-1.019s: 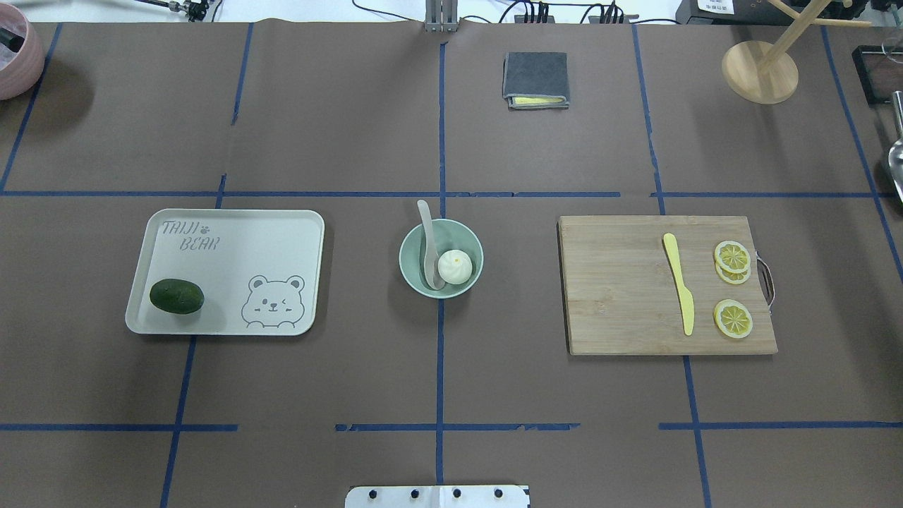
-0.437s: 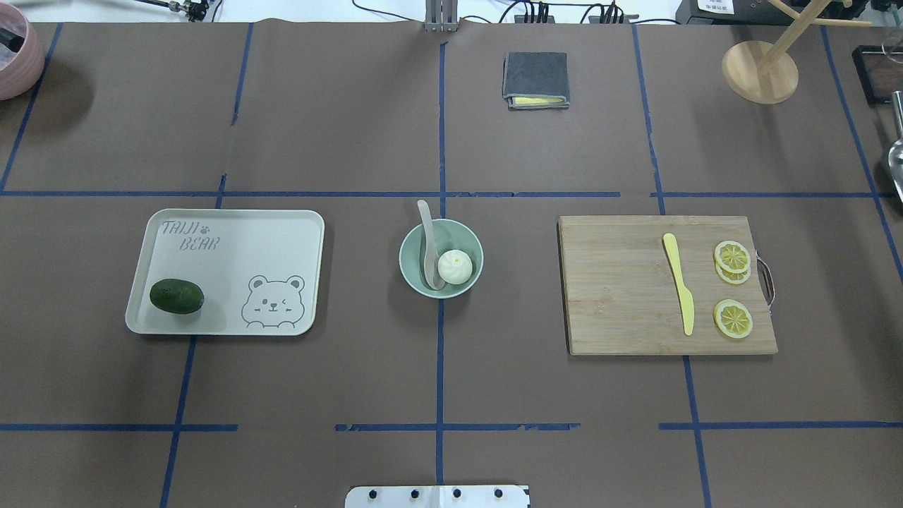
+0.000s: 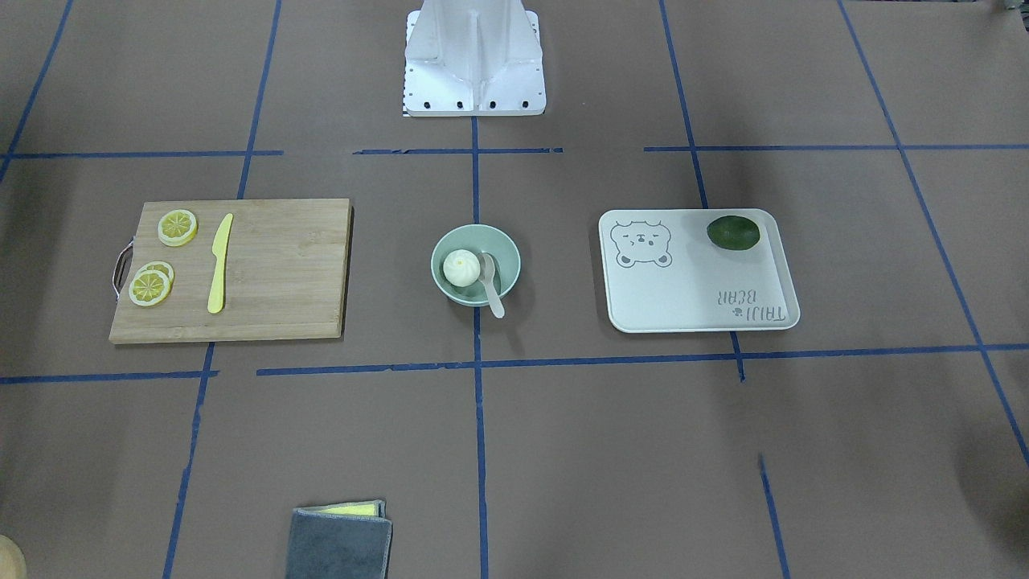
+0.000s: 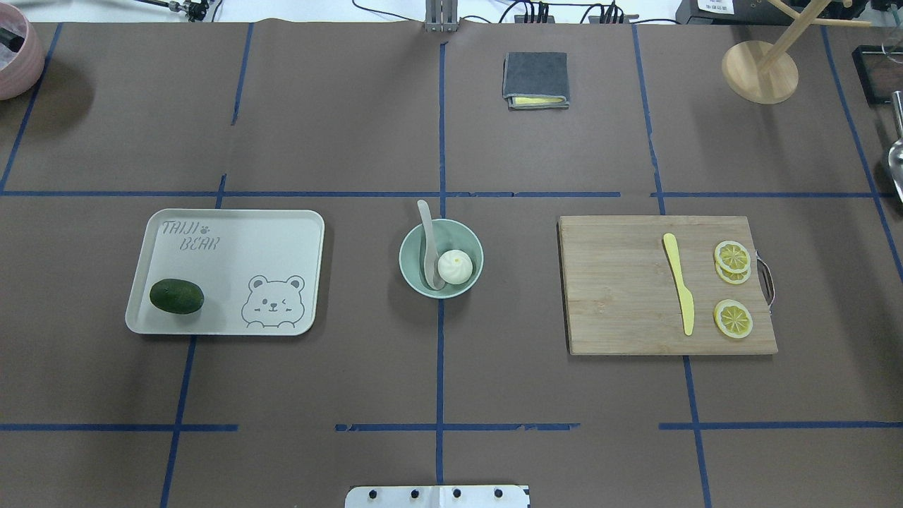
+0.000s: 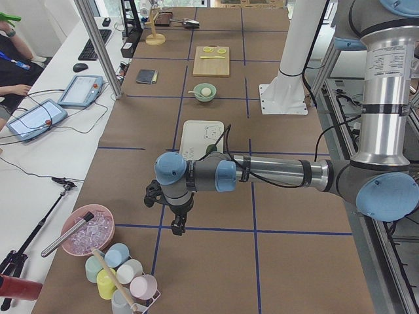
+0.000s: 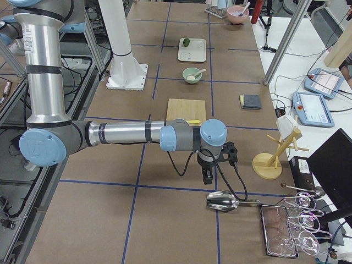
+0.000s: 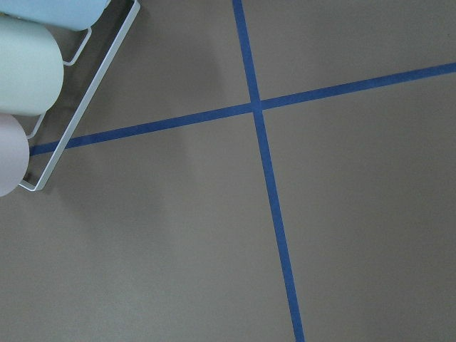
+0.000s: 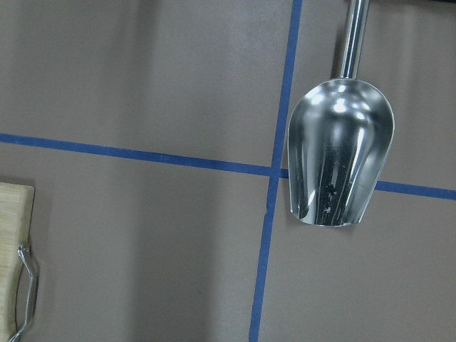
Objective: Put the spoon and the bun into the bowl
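Bun (image 4: 455, 267), spoon (image 4: 426, 240) lie in bowl (image 4: 467, 236); cannot tell spacing of left tool (image 5: 177, 228), right tool (image 6: 207, 179).

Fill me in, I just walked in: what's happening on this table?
Nothing is being handled. The bun and the spoon lie in the bowl at the middle of the table, the spoon's handle poking over the rim. The left gripper and the right gripper hang over the table's opposite ends, far from the bowl.

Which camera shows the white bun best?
The overhead exterior view: the small round white steamed bun sits unobstructed in the pale mint-green bowl. Front-facing shows it similarly; side views, tiny at most; wrist views, not at all.
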